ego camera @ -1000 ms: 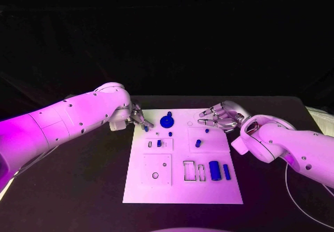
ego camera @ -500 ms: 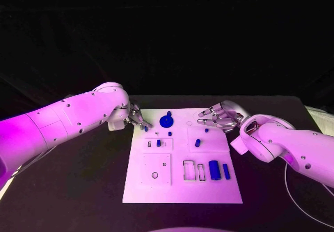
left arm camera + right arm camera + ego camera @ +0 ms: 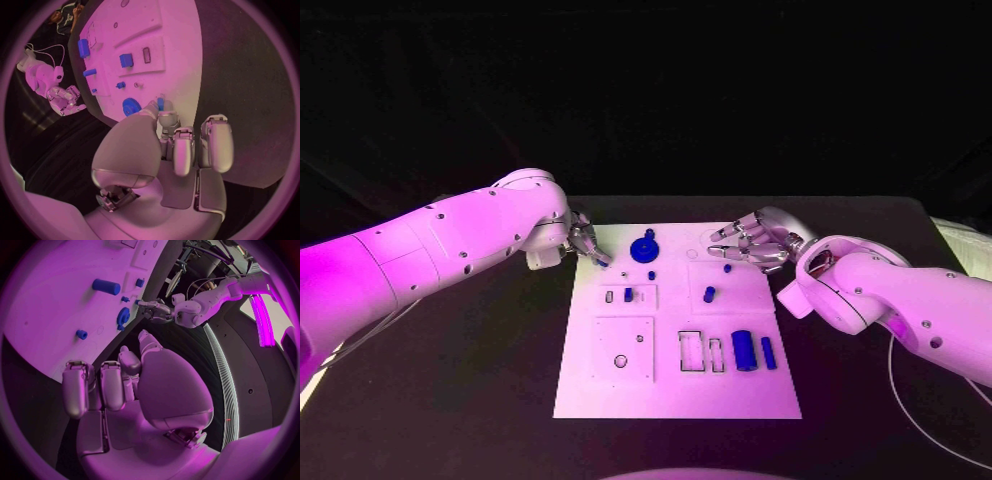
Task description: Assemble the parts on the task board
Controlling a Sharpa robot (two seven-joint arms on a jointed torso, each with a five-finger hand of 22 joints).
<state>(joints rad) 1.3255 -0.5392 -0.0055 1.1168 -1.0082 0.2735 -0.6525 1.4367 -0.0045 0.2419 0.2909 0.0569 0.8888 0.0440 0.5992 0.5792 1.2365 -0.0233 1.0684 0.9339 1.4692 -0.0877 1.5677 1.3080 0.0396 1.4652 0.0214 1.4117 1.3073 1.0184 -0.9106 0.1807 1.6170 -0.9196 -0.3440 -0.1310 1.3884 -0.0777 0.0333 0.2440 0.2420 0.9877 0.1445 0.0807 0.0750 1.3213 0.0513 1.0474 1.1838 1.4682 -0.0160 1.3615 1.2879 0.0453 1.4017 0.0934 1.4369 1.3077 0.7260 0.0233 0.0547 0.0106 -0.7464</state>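
Observation:
The white task board (image 3: 678, 385) lies in the middle of the black table. My left hand (image 3: 584, 243) is at the board's far left corner and pinches a small blue part (image 3: 160, 103) between thumb and fingertip, just beside the blue gear (image 3: 645, 249). My right hand (image 3: 751, 243) hovers at the far right corner with its fingers curled in and nothing in them; a small blue peg (image 3: 728, 268) stands close by it. The same gear (image 3: 123, 317) and a blue cylinder (image 3: 106, 286) appear in the right wrist view.
More blue parts are on the board: a peg (image 3: 710, 294), a block in a slot (image 3: 629, 295), a thick cylinder (image 3: 746, 352) and a slim bar (image 3: 769, 351) at the near right. Empty rectangular slots (image 3: 691, 352) lie beside them.
My left hand, with the small blue part, has drawn slightly back toward the board's far left edge. The right hand has hardly moved.

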